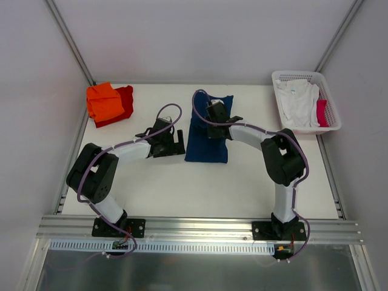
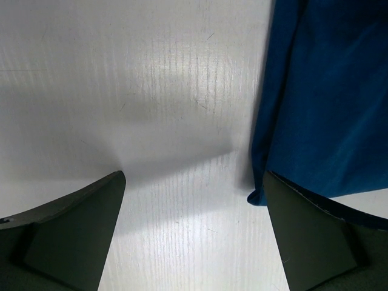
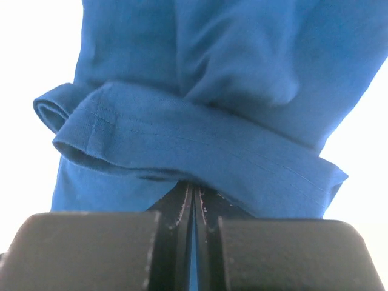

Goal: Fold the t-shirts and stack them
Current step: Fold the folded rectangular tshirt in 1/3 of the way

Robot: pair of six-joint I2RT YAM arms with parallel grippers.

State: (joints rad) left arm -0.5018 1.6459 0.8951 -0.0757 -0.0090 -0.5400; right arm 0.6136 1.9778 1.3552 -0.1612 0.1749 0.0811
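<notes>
On the tabletop [image 1: 242,182], right jaws pinch the navy t-shirt [image 1: 206,148] hem, left jaws wide: draw your fold over flat.

From overhead I get bright, even, diffuse light on the white table [image 1: 254,182]. The shadows beneath the left arm [image 1: 97,176] and right arm [image 1: 282,160] are faint and soft-edged, the walls take a slight lilac cast, and detail stays sharp out to the table's corners.

On my left wrist feed a pale sheen sits mid-table. A grey shadow band runs below it toward the navy t-shirt [image 2: 327,97], whose edge looks soft. The left gripper [image 2: 194,176] fingers [image 2: 73,236] are dark and out of focus.

On the right wrist feed the background is blown out to white and the cloth's hem stitching is crisp. The right gripper [image 3: 194,200] reads as a dark, slightly blurred mass.
</notes>
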